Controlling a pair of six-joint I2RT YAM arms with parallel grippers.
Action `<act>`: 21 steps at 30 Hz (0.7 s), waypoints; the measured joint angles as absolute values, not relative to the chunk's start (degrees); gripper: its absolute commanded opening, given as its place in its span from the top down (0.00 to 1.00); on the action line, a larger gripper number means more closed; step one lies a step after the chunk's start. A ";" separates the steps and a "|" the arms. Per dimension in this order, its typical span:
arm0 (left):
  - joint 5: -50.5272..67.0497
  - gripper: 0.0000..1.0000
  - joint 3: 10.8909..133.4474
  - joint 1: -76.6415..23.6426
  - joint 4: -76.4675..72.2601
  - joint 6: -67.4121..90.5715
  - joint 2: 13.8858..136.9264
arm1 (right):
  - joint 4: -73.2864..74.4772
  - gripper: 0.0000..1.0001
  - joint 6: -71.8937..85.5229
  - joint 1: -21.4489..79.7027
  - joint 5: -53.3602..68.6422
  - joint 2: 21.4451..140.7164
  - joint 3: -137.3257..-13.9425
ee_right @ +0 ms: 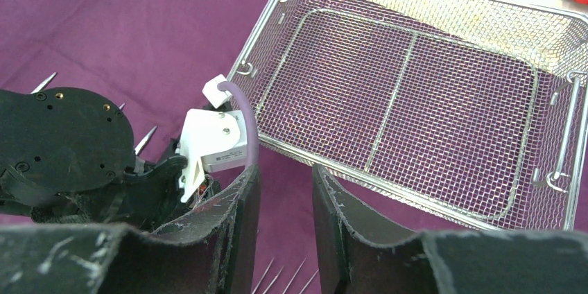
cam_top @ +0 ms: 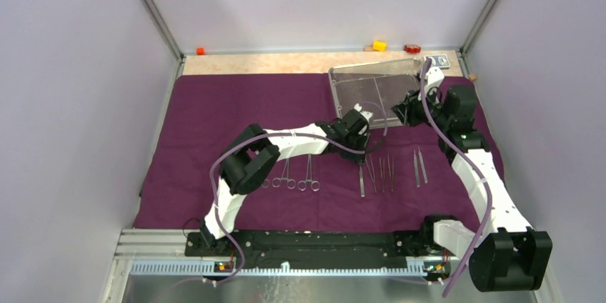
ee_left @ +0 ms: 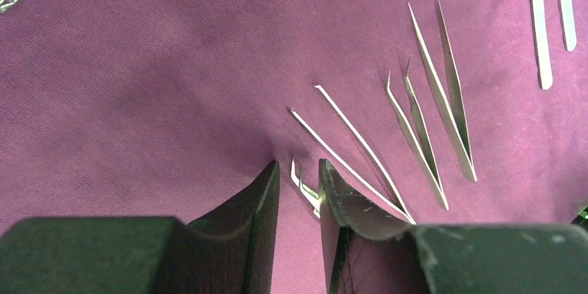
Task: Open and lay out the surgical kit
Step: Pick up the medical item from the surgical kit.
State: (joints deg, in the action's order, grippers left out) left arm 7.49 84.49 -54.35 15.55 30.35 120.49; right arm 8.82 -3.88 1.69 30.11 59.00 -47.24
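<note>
The bent tweezers (ee_left: 305, 191) on the purple wrap (ee_left: 139, 86) are straddled by the left gripper (ee_left: 298, 166), jaws narrowly apart, unclamped, long axis toward 11 o'clock (right gripper (ee_right: 286, 169) held agape, empty, mesh tray (ee_right: 457, 107) at 1 o'clock).

Soft, even light from above fills the overhead view. The pale walls read bright, and the purple cloth wrap (cam_top: 214, 110) carries only faint, blurred shadows under the arms. In the left wrist view a dim patch lies on the cloth at centre, the tweezers (ee_left: 449, 100) glint white, and the left gripper (ee_left: 299, 166) at the bottom edge is black and soft. In the right wrist view the mesh tray (ee_right: 451, 114) is sharp, its wire sparkling, while the right gripper (ee_right: 284, 169) low in the frame is slightly blurred.
</note>
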 measured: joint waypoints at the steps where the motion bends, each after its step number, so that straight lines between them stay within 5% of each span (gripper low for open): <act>1: 7.51 0.68 84.66 -54.39 15.53 30.24 120.53 | 8.84 0.67 -3.88 1.69 30.11 59.00 -47.24; 21: 6.50 0.93 84.44 -55.44 15.07 27.20 120.49 | 8.84 0.67 -3.88 1.69 30.09 59.00 -47.24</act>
State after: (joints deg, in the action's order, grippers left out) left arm 6.50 84.44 -55.44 15.07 27.20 120.49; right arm 8.84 -3.88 1.69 30.09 59.00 -47.24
